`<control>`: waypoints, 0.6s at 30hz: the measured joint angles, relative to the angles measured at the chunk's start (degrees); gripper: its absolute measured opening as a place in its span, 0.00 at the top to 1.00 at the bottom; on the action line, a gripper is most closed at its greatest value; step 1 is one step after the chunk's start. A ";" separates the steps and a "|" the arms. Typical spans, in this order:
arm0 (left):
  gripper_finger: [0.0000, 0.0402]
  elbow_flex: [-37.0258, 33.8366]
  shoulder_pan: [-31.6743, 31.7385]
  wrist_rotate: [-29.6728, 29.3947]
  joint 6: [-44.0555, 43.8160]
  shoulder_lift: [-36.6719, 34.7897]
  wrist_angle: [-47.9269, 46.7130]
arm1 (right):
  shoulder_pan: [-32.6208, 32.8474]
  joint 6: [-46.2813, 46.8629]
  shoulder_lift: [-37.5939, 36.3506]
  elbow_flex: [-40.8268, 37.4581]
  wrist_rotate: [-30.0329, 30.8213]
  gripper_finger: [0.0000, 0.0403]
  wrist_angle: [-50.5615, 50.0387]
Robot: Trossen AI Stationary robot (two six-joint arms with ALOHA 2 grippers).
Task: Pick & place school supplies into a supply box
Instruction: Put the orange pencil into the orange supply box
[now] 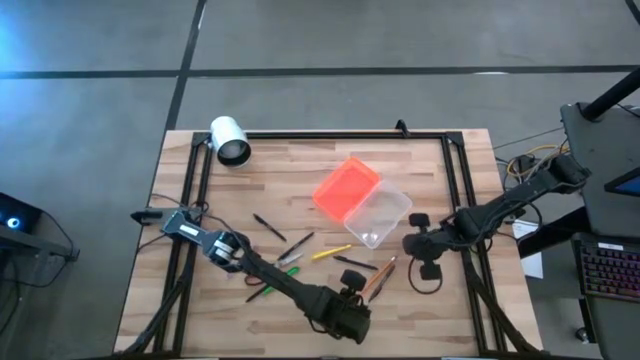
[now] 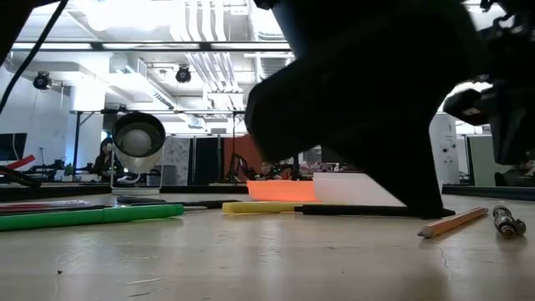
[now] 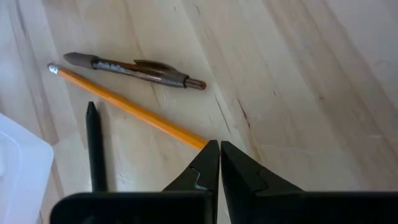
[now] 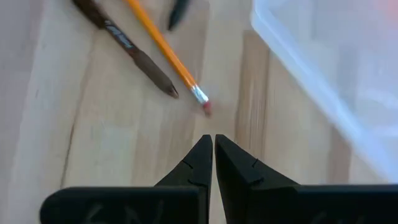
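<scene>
Hovering with fingers closed and empty, the left gripper (image 3: 219,163) sits beside the orange pencil (image 3: 130,107); the right gripper (image 4: 213,160), also closed and empty, sits near the supply box (image 1: 362,200).

wooden table (image 1: 440,300) | pens (image 1: 330,253), clear box (image 1: 378,215), white cylinder (image 1: 230,140)
</scene>
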 joint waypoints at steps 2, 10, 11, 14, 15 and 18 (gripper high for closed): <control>1.00 0.00 -0.01 -0.02 -0.29 0.00 0.05 | -0.01 -4.65 0.05 0.15 -0.11 0.97 0.24; 1.00 0.00 0.04 -0.09 -2.37 0.02 0.18 | 0.04 -17.78 5.30 0.20 -4.61 0.78 2.28; 1.00 0.00 0.06 -0.09 -2.68 0.02 0.17 | -0.01 -19.12 6.17 0.21 -4.18 0.74 2.56; 1.00 0.00 0.13 -0.09 -3.28 0.02 0.40 | -0.01 -22.02 8.47 0.41 -1.83 0.64 4.41; 1.00 0.00 0.13 -0.10 -3.38 0.02 0.71 | -0.01 -22.70 9.15 0.49 -1.22 0.62 4.89; 1.00 0.00 0.13 -0.11 -3.51 0.02 1.27 | -0.01 -23.96 10.55 0.64 0.40 0.56 6.05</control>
